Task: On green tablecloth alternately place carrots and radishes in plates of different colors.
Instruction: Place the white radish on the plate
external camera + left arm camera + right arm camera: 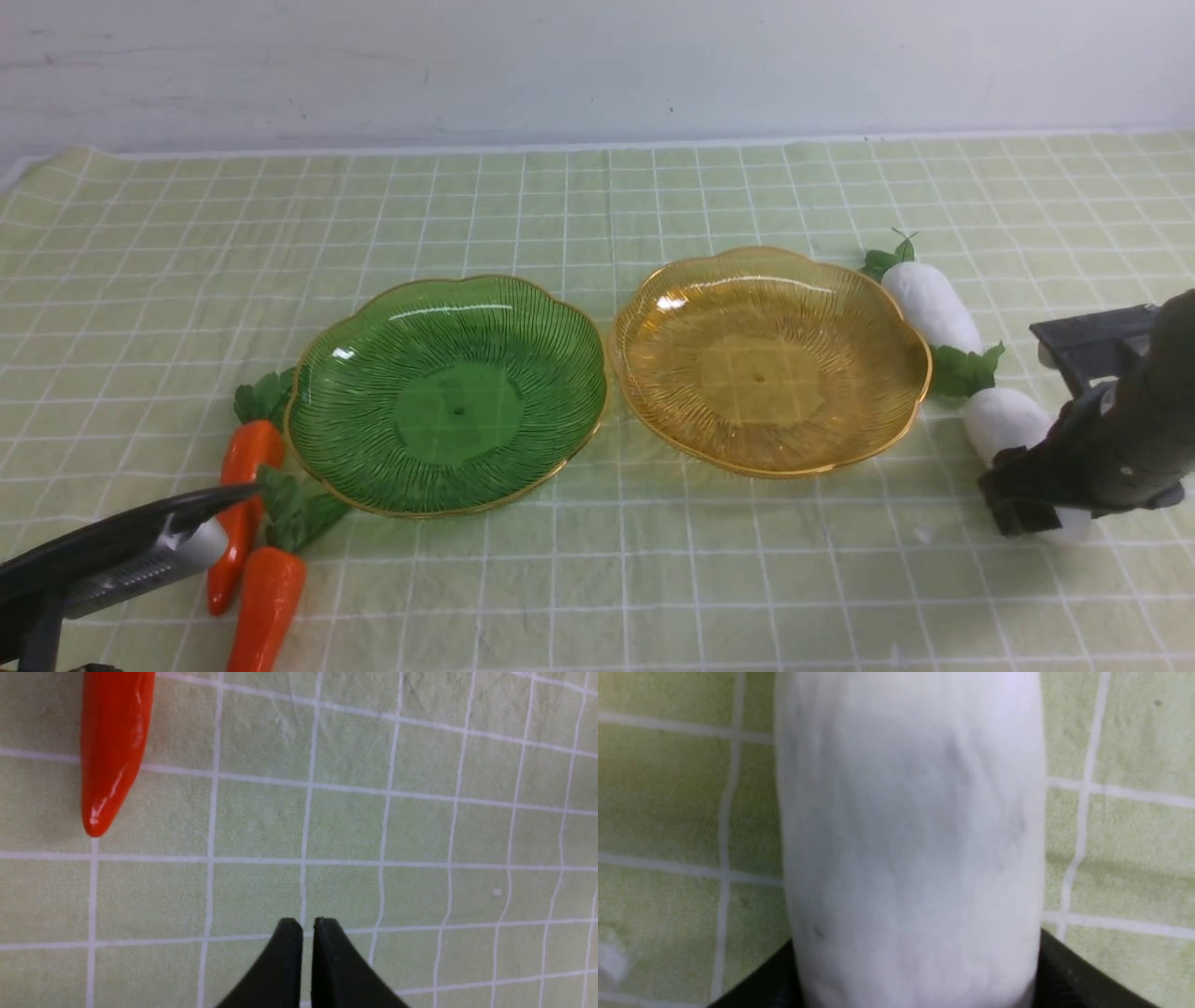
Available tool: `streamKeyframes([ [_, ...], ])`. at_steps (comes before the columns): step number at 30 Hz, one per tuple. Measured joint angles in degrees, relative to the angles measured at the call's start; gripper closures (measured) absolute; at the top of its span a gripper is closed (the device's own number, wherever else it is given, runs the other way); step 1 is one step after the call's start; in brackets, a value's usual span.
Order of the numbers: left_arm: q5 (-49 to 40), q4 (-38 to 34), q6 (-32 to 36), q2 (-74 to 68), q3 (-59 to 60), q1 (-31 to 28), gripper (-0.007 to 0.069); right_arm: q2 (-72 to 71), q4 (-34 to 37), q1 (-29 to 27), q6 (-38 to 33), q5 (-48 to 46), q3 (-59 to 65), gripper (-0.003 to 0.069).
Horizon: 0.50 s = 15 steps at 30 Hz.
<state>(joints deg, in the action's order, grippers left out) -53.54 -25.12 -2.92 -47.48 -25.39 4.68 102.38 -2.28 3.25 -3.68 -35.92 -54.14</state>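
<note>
On the green tablecloth (597,205) stand a green plate (448,308) and an amber-yellow plate (770,280), side by side, both empty. Two carrots lie left of the green plate, one (245,457) behind the other (269,602). My left gripper (238,493) hovers over bare cloth beside them, shut and empty. In the left wrist view (307,924) one carrot's tip (112,756) lies apart from it. Two radishes lie right of the amber plate. My right gripper (1036,509) is closing on the near radish (1004,415), which rests on the cloth. In the right wrist view its fingers (1064,970) are on both sides of the radish (910,812). The far radish (934,303) lies free.
A pale wall (597,65) rises behind the table's far edge. The plates' rims almost touch at the middle. The near carrot's leaves (294,513) lie against the green plate's rim.
</note>
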Motion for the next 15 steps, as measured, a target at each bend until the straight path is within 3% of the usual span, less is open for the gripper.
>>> streamKeyframes([
  [9, -0.06, 0.0, 0.0, 0.0, 0.0, 0.0, 0.0608, -6.0, -4.27, 0.0, 8.09, -11.11, -3.13, 0.0209],
  [13, -0.06, 0.0, 0.0, 0.0, 0.0, 0.0, 0.0608, -13.04, -1.36, 0.0, 8.52, -15.49, -7.09, 0.0209],
  [15, -0.06, 0.0, 0.0, 0.0, 0.0, 0.0, 0.0608, -15.74, 3.9, 0.56, 5.16, -14.86, -9.12, 0.0209],
])
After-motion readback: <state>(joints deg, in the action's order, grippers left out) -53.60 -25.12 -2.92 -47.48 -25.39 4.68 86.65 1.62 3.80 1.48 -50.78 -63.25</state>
